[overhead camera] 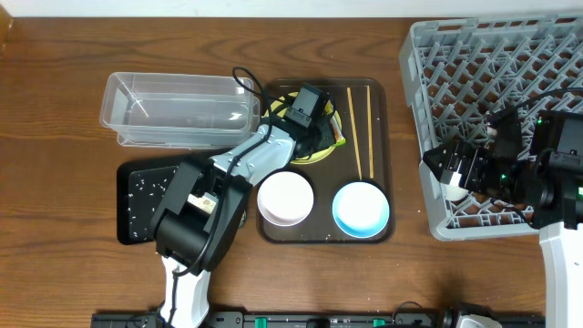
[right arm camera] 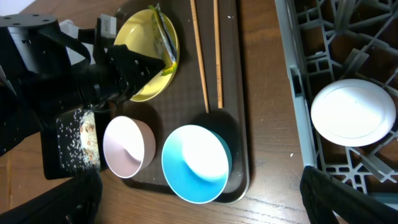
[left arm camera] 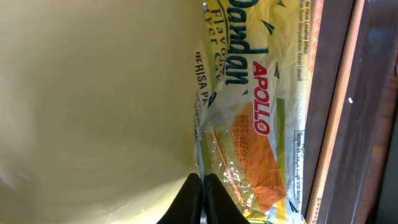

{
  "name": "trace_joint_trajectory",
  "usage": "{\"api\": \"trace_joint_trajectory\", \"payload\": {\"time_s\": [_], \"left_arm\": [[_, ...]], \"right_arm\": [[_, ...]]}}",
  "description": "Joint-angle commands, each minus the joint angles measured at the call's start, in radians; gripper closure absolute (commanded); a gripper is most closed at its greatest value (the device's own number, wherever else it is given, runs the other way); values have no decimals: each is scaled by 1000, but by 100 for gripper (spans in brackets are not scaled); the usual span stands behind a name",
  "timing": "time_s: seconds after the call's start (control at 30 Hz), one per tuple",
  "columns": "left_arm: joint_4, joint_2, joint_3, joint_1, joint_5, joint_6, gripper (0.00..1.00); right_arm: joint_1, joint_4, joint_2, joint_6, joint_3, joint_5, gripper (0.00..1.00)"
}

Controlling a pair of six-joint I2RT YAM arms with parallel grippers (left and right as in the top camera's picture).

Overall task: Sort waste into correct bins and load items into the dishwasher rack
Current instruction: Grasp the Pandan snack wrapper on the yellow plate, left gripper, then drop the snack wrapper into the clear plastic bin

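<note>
My left gripper (overhead camera: 314,114) is over the pale yellow plate (overhead camera: 317,155) on the brown serving tray. Its fingers (left arm camera: 202,190) are shut on the edge of the green-and-orange snack wrapper (left arm camera: 255,124), which stands on edge on the plate (right arm camera: 163,37). Two chopsticks (overhead camera: 360,128), a white bowl (overhead camera: 286,198) and a light blue bowl (overhead camera: 361,209) lie on the same tray. My right gripper (overhead camera: 453,173) is open and empty (right arm camera: 199,180) over the grey dishwasher rack's (overhead camera: 492,82) left part. Rice scraps (overhead camera: 146,187) lie in the black tray (overhead camera: 127,228). The tissue is out of view.
The clear tub (overhead camera: 178,109) stands at the back left, beside the brown serving tray (overhead camera: 383,155). A white round dish (right arm camera: 353,112) lies in the rack near my right gripper. Bare wooden table shows between the tray and the rack.
</note>
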State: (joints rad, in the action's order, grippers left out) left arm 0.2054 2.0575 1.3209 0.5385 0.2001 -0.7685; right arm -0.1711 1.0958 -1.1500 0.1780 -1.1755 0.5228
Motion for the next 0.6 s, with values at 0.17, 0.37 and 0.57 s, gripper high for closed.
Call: {"api": "trace_joint_trajectory", "payload": {"time_s": [0.17,0.37,0.57], "left_arm": [[111,-92,15,-3,-18,182,94],[278,-291,45,-20,-114,290,94],[376,-390,45,-120,-260,235,94]], "right_arm": [[-11,5,6,-7,-14,5,1],[-11,8,6,-7,-14,5,1],[-11,10,6,-8,-14,5,1]]}}
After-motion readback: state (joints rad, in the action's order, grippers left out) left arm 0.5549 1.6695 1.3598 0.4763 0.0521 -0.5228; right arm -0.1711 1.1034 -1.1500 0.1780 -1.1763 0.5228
